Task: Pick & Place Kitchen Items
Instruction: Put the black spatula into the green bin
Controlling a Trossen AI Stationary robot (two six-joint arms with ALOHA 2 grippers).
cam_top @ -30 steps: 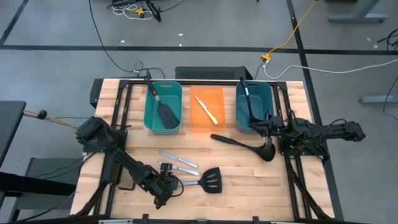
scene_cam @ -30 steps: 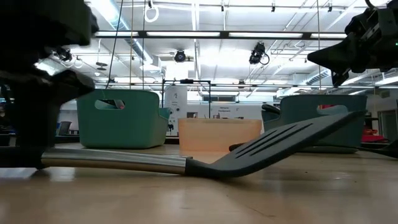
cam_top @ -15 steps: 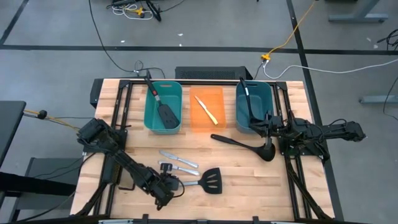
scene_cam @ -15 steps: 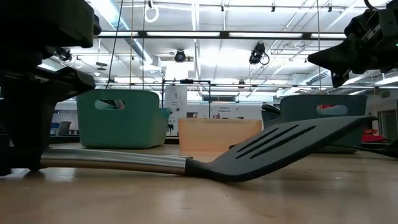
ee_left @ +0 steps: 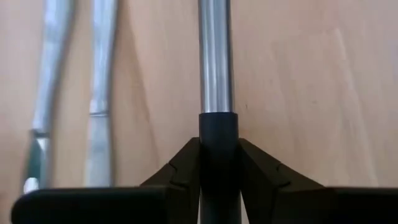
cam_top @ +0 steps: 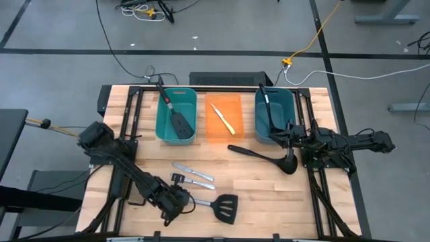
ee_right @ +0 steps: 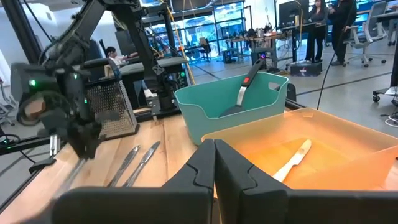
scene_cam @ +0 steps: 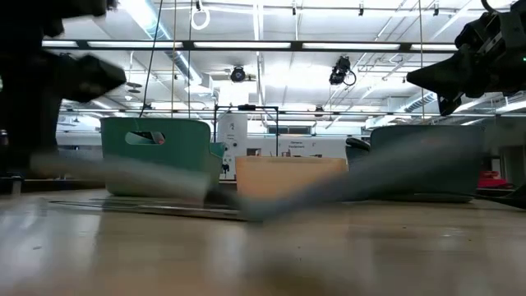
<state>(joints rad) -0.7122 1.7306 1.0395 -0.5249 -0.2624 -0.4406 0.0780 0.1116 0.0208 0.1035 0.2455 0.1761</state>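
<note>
— What's the left gripper (cam_top: 180, 201) got hold of?

— A spatula (cam_top: 216, 206), near the table's (cam_top: 269, 202) front edge. The jaws are clamped tight on the dark end of its handle, steel shaft pointing away from the wrist; the head lies to the right of the gripper. From table level the spatula is a blur.

— And the two silver knives (cam_top: 193, 175)?

— Lying side by side just behind that gripper, apart from it.

— The right gripper (cam_top: 290, 133)?

— It hangs by the right teal bin (cam_top: 273, 114), above the bowl end of a ladle (cam_top: 263, 157) that lies on the wood. Its fingers are pressed together with nothing between them.

— What's in the bins?

— Another spatula (cam_top: 176, 114) leans in the left teal bin (cam_top: 176, 114), a ladle (cam_top: 268, 111) stands in the right one, and the yellow knife (cam_top: 223, 118) lies in the orange bin (cam_top: 224, 118) between them.
</note>
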